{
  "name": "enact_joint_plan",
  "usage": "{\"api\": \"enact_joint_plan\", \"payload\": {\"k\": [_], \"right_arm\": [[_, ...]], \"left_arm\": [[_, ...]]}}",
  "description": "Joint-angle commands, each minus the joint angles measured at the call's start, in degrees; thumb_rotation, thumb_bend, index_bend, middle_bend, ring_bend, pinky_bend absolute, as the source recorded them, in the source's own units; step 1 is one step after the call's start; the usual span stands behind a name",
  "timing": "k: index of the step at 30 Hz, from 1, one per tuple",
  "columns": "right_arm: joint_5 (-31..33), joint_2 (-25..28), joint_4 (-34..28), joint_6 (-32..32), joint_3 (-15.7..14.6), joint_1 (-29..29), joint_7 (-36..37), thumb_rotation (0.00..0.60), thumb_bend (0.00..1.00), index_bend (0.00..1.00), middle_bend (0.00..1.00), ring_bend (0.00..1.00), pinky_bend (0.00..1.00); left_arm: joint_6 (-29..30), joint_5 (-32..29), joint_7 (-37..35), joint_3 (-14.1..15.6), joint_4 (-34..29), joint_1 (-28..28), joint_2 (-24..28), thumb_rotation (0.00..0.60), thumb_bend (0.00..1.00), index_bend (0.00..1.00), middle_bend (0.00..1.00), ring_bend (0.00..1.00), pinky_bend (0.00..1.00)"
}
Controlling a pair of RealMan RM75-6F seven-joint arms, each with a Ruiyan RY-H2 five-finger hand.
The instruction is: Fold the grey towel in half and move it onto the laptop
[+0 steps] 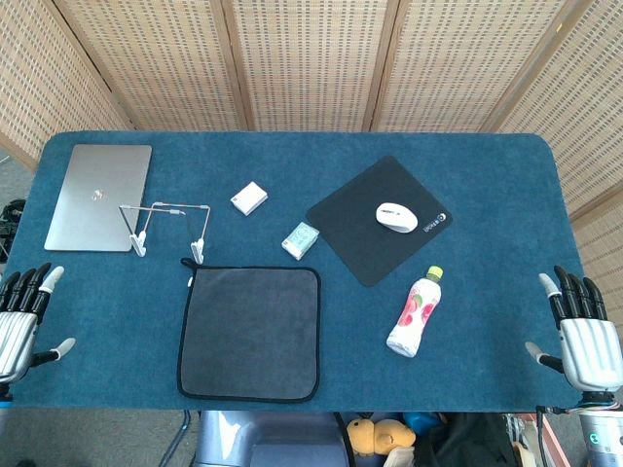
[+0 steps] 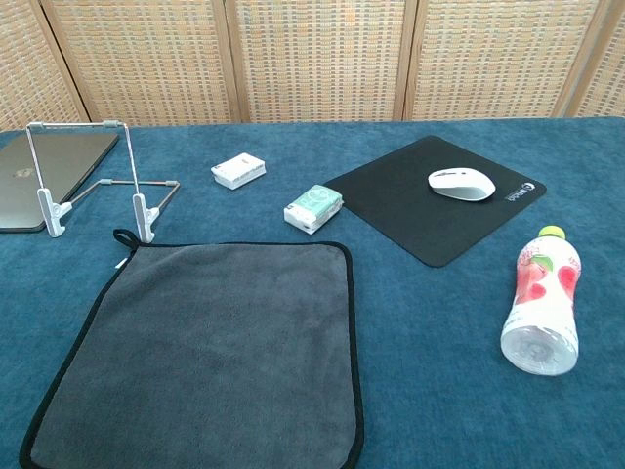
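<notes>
A grey towel with a black hem lies flat and unfolded near the table's front edge, a small loop at its far left corner. The closed silver laptop lies at the far left of the table. My left hand hovers at the left table edge, fingers spread, holding nothing. My right hand hangs at the right edge, fingers apart and empty. Both hands are well clear of the towel. The chest view shows neither hand.
A wire stand sits between laptop and towel. A white box, a mint tissue pack, a black mouse pad with a white mouse, and a lying pink bottle occupy the middle and right.
</notes>
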Motion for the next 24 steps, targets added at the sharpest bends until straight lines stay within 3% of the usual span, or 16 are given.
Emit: {"api": "enact_joint_plan", "payload": {"k": [1, 7, 12, 19, 24], "right_arm": [[0.0, 0.0, 0.0, 0.0, 0.0, 0.0, 0.0, 0.6, 0.0, 0.0, 0.0, 0.0, 0.0], [0.0, -0.1, -0.1, -0.2, 0.0, 0.1, -0.3, 0.6, 0.0, 0.0, 0.0, 0.0, 0.0], [0.7, -0.2, -0.1, -0.5, 0.4, 0.3, -0.6, 0.6, 0.0, 0.0, 0.0, 0.0, 0.0], [3.4, -0.8, 0.2, -2.3, 1.3, 1.0, -2.1, 0.6, 0.0, 0.0, 0.0, 0.0, 0.0], [5.5, -1.4, 0.9, -3.8, 2.2, 1.8, -3.2, 0.6, 0.0, 0.0, 0.0, 0.0, 0.0]], "left_arm": [[-0.1, -0.1, 0.2, 0.0, 0.1, 0.0, -0.1, 0.6, 0.15, 0.0, 0.0, 0.0, 0.0], [-0.1, 0.9, 0.1, 0.1, 0.9, -0.4, -0.6, 0.6, 0.15, 0.0, 0.0, 0.0, 0.0], [0.2, 6.6, -4.2, 0.4, 6.7, -3.1, -3.0, 0.6, 0.17, 0.0, 0.0, 0.0, 0.0], [2.7, 21.1, -15.5, 3.9, 28.2, -10.5, -11.0, 0.6, 0.19, 0.15, 0.0, 0.0, 0.0], [5.8, 26.2, -22.3, 5.9, 42.3, -14.4, -17.1, 0.6, 0.2, 0.27, 0.0, 0.0, 0.0]]}}
